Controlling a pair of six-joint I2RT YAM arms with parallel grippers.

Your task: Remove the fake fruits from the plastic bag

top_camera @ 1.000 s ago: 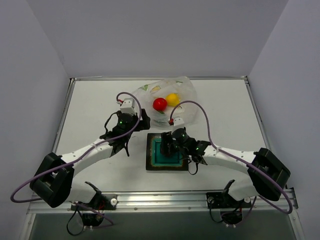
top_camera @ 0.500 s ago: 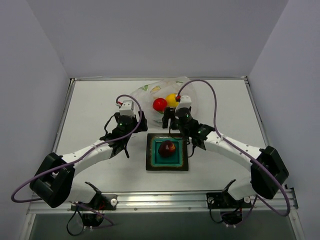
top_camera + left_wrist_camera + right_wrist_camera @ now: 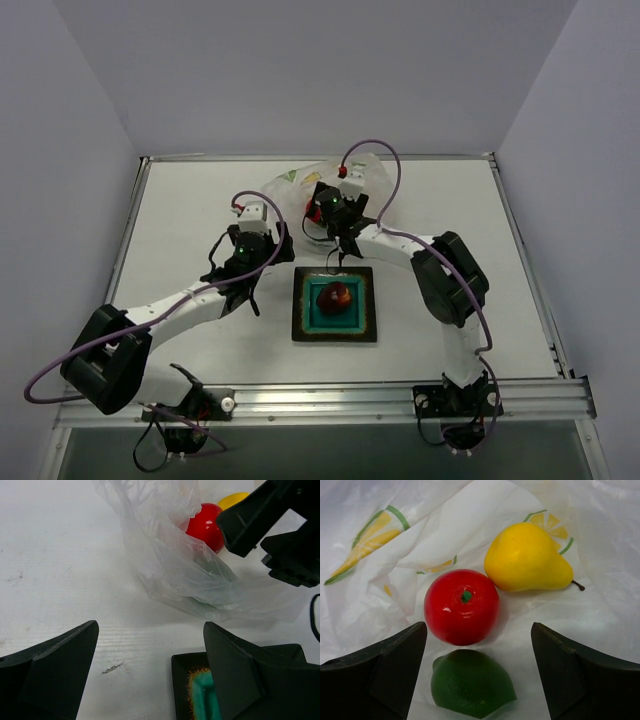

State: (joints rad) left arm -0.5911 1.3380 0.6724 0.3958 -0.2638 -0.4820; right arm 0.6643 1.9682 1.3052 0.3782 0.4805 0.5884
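There, the grey-walled white surface (image 3: 180, 220) carried the plastic bag (image 3: 285, 185) and teal plate (image 3: 302, 330); left end effector (image 3: 150, 640) and right end effector (image 3: 477, 627) gaped wide.

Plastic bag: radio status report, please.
Left tool open, right tool open, both empty. Red fruit, yellow fruit, green fruit in plastic bag under right tool; dark red fruit on plate. Nothing blocking.
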